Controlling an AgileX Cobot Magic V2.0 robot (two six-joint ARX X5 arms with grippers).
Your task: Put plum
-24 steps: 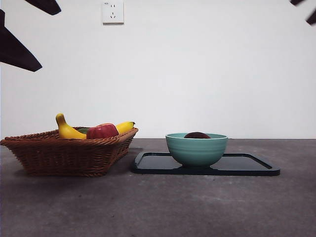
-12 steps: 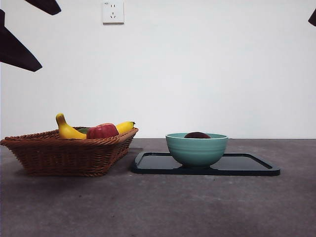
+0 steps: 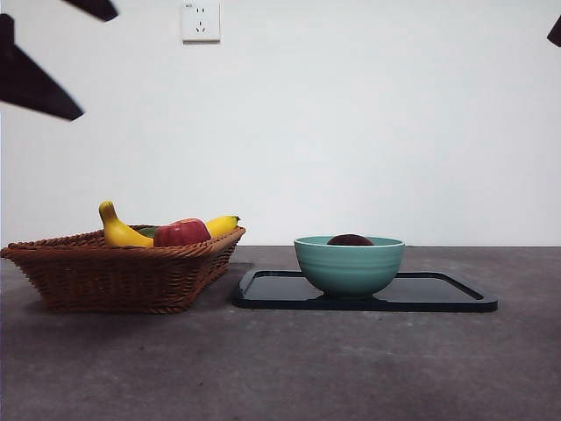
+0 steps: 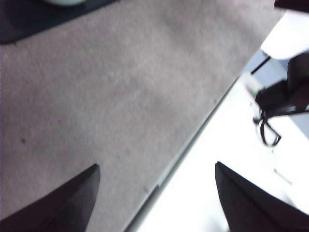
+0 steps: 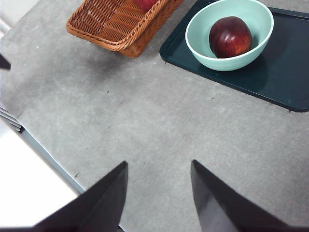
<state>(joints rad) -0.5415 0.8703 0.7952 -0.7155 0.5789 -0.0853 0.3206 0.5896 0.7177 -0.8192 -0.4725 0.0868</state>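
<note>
Left pincer (image 4: 157, 193) shifted; one plum (image 5: 230, 36), one bowl (image 5: 203, 26).

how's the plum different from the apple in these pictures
The plum is dark maroon and sits alone in the green bowl; the apple is brighter red and lies in the wicker basket beside a banana. The bowl stands on a dark tray. Both are round and glossy.

Wicker basket (image 3: 123, 276) beside dark tray (image 3: 438, 294).
</note>
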